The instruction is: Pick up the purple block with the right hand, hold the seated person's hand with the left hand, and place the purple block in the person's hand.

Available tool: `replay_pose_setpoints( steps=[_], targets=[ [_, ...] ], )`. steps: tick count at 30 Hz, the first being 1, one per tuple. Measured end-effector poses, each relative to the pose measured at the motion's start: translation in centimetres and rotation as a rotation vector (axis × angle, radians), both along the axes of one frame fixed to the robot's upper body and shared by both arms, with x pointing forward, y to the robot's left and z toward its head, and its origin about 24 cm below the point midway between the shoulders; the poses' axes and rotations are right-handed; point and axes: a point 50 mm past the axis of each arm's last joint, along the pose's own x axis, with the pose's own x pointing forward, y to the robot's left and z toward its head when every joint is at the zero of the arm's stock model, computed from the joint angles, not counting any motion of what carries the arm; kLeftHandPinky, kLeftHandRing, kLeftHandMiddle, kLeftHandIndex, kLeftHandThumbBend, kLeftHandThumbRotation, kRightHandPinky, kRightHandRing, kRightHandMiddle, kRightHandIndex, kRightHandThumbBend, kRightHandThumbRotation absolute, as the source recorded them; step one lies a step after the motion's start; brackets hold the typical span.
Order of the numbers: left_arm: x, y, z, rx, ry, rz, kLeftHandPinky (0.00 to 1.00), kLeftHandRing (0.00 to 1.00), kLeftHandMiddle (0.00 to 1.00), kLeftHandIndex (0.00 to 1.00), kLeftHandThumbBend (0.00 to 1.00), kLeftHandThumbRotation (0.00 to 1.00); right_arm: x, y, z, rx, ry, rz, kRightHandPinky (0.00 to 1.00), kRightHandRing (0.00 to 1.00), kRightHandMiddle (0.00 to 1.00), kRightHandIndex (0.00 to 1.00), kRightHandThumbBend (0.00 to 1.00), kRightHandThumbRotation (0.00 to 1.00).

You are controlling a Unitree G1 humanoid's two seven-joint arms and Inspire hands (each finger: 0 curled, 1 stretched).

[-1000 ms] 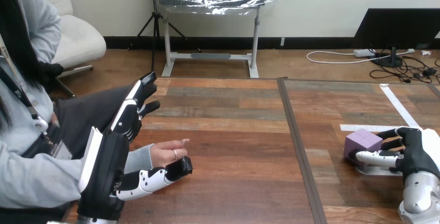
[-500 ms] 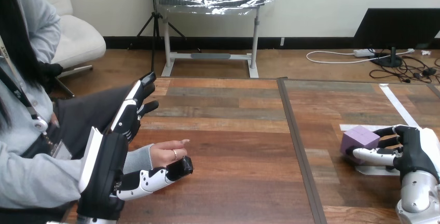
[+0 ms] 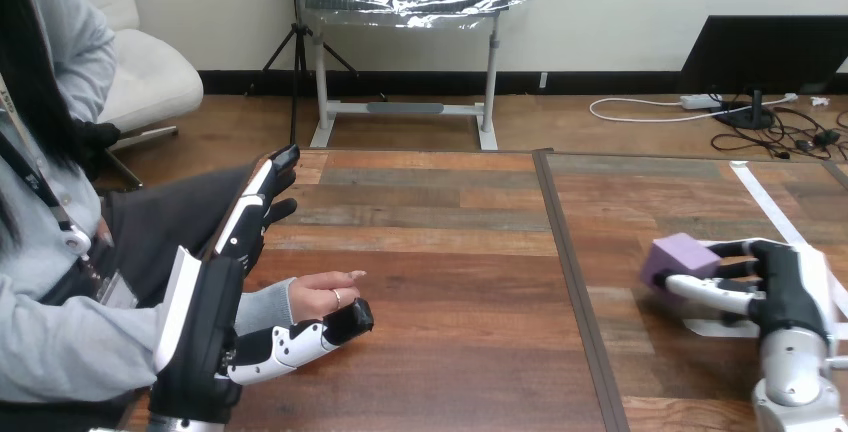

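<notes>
The right hand (image 3: 790,287) has its fingers and thumb curled in a pinch on the purple block (image 3: 678,254), which sits at its fingertips, the thumb along the near side and the fingers across the far side. Over the last second the block has tipped and come up off the table (image 3: 450,252), and it has shifted a little toward the robot's left with the hand; the white tape mark (image 3: 712,329) it sat beside now lies under the thumb. So the pick looks done and the carry across is beginning. Well away to that hand's left, the left hand (image 3: 210,337) is unchanged: fingers straight and spread upward, thumb lying just under the person's hand (image 3: 322,297), which rests palm-side inward between thumb and fingers. Nothing is curled round it, so the holding step seems not yet made.
</notes>
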Motion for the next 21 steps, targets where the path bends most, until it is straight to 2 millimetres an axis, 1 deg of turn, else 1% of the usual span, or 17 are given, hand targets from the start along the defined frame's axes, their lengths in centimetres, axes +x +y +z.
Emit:
replay_pose_setpoints(
  steps=[21],
  targets=[
    [0.2,-0.1,-0.4,0.046,0.03,0.033,0.88,0.92,0.92,0.91,1.0,0.56,1.0,3.3,-0.3,0.237,-0.075,0.071,0.35,0.42,0.51,0.52,0.75,0.0]
  ],
)
